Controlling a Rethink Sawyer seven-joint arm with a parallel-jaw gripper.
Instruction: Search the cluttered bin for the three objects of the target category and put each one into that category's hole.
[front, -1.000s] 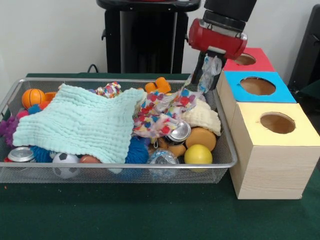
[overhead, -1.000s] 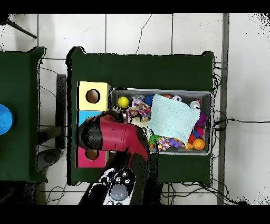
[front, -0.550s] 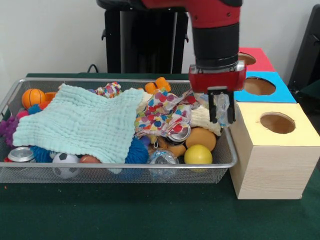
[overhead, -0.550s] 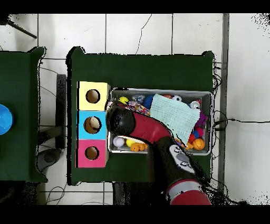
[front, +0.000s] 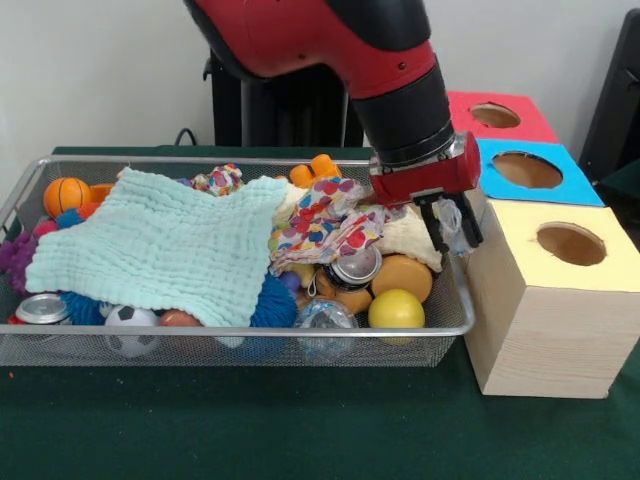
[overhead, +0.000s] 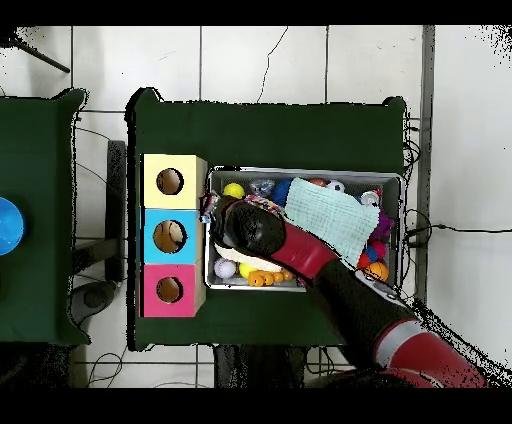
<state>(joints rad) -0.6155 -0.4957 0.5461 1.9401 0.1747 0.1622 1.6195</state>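
My gripper (front: 452, 228) hangs at the right end of the wire bin (front: 200, 350), right against the yellow box (front: 570, 290). It is shut on a piece of crumpled clear plastic (front: 450, 212), held above the bin's rim. Behind the yellow box stand the blue box (front: 500, 182) and the red box (front: 470, 103), each with a round hole on top. In the overhead view the gripper (overhead: 211, 208) sits between the bin (overhead: 310, 171) and the yellow box (overhead: 185, 165); the arm hides the bin's left part.
The bin holds a mint cloth (front: 160, 245), a dotted colourful cloth (front: 325, 225), a cream cloth (front: 410, 238), a yellow ball (front: 396, 308), a can (front: 355, 268), a soccer ball (front: 130, 325) and a basketball (front: 66, 195). The blue box (overhead: 150, 236) and red box (overhead: 150, 290) line the bin's right side.
The arm swung from above the red and blue boxes down to the bin's end beside the yellow box, the plastic still held. The row of boxes shifted slightly away from the bin.
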